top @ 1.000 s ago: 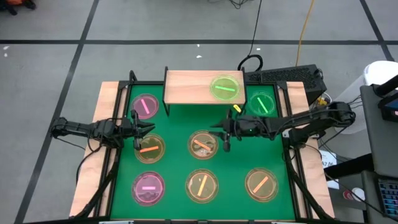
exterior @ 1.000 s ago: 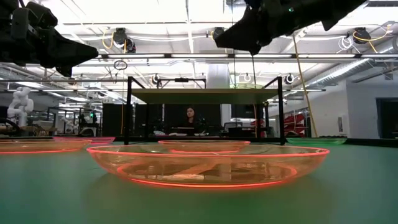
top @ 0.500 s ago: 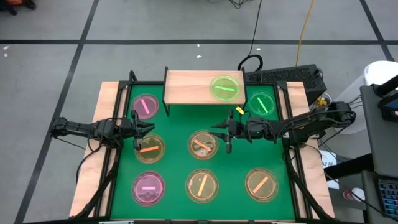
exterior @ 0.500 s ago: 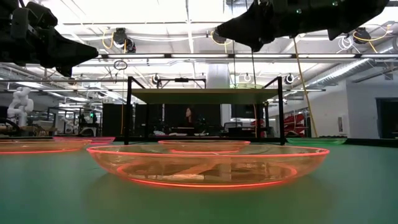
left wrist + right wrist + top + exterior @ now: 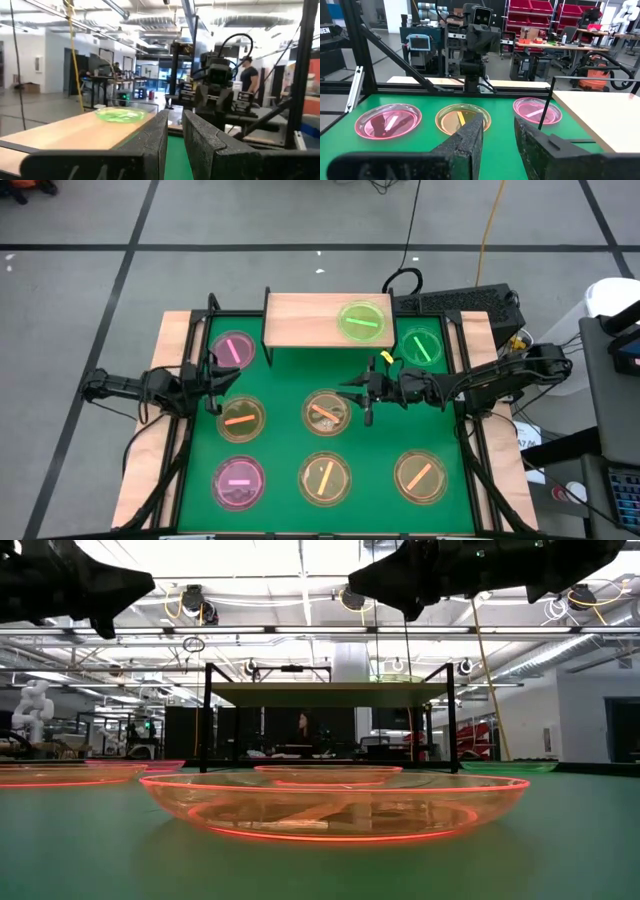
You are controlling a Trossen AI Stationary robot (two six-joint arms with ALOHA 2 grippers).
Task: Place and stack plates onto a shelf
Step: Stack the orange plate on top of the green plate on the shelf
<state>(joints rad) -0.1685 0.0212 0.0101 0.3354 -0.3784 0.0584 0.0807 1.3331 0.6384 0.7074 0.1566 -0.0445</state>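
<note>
One plate shelved: green plate (image 5: 362,320) on shelf (image 5: 300,319)
amber plate (image 5: 326,411): looks light, slick, grab rim
right gripper (image 5: 364,392): slightly parted, empty
left gripper (image 5: 222,378): narrow gap, empty

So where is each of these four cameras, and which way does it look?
High: overhead, straight down on the green mat, both arms.
Low: at mat level, facing the shelf; arms overhead.
Left wrist: on the left tool, facing the shelf and right arm.
Right wrist: on the right tool, facing the left arm.
Shared: the green plate on the shelf.

8 plates (image 5: 241,418), 1 shelf (image 5: 300,319), 2 arms (image 5: 130,389).
</note>
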